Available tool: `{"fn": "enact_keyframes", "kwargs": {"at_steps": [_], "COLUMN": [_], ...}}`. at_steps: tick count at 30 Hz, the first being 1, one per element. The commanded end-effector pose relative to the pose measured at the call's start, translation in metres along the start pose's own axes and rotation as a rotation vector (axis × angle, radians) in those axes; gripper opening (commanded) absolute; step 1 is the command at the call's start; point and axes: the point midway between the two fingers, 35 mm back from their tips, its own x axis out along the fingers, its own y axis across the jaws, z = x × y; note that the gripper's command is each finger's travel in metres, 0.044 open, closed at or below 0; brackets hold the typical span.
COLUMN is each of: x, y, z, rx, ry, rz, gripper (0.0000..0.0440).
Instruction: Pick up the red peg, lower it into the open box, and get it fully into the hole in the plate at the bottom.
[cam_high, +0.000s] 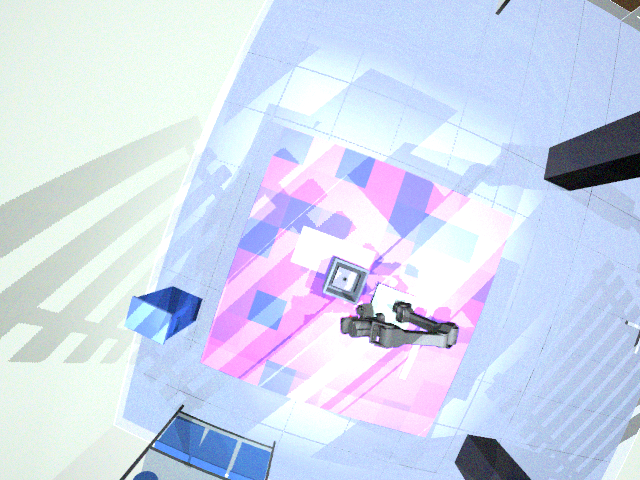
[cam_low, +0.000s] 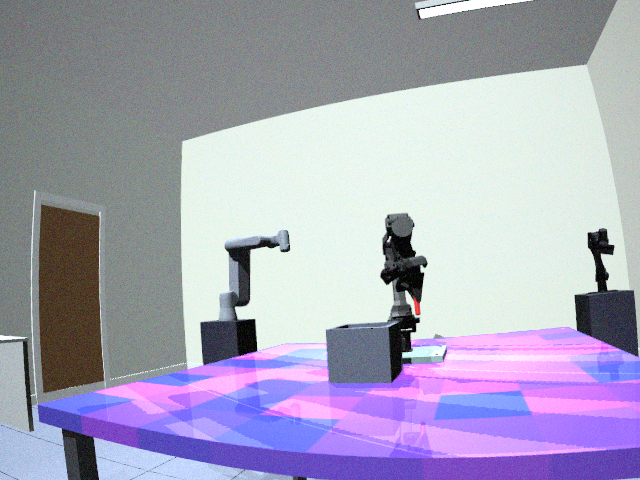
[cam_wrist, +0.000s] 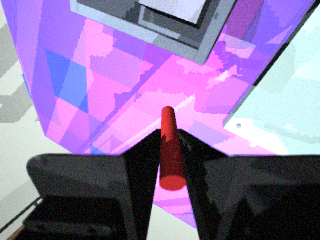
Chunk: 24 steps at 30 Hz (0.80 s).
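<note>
The red peg (cam_low: 417, 307) (cam_wrist: 172, 182) is between the fingers of my gripper (cam_low: 416, 298) (cam_wrist: 171, 142), which is shut on it. In the exterior view the peg hangs above the table, slightly tilted, its lower end below the fingertips. The grey open box (cam_high: 328, 279) (cam_low: 359, 356) (cam_wrist: 170, 43) stands on the table, to the side of the gripper; the peg is outside it. The pale plate (cam_high: 338, 281) with a small dark hole (cam_high: 344, 279) shows inside the box in the top view. The wrist view shows only part of the box, and no hole.
A pale green base plate (cam_high: 385, 299) (cam_low: 426, 354) (cam_wrist: 280, 110) lies under the arm, beside the box. The patterned table (cam_high: 232, 346) (cam_low: 480, 434) carries pink, blue and purple patches. A blue bin (cam_high: 164, 315) stands off the table. Other arms stand on dark pedestals behind.
</note>
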Motion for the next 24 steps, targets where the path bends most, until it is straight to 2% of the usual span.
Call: {"fn": "enact_keyframes", "kwargs": {"at_steps": [1, 24], "x": [-0.008, -0.012], "y": [0.001, -0.001], "z": [0.013, 0.085], "rx": [0.002, 0.069], "ry": [-0.039, -0.142], "rz": [0.003, -0.088], "gripper": [0.0, 0.0]}}
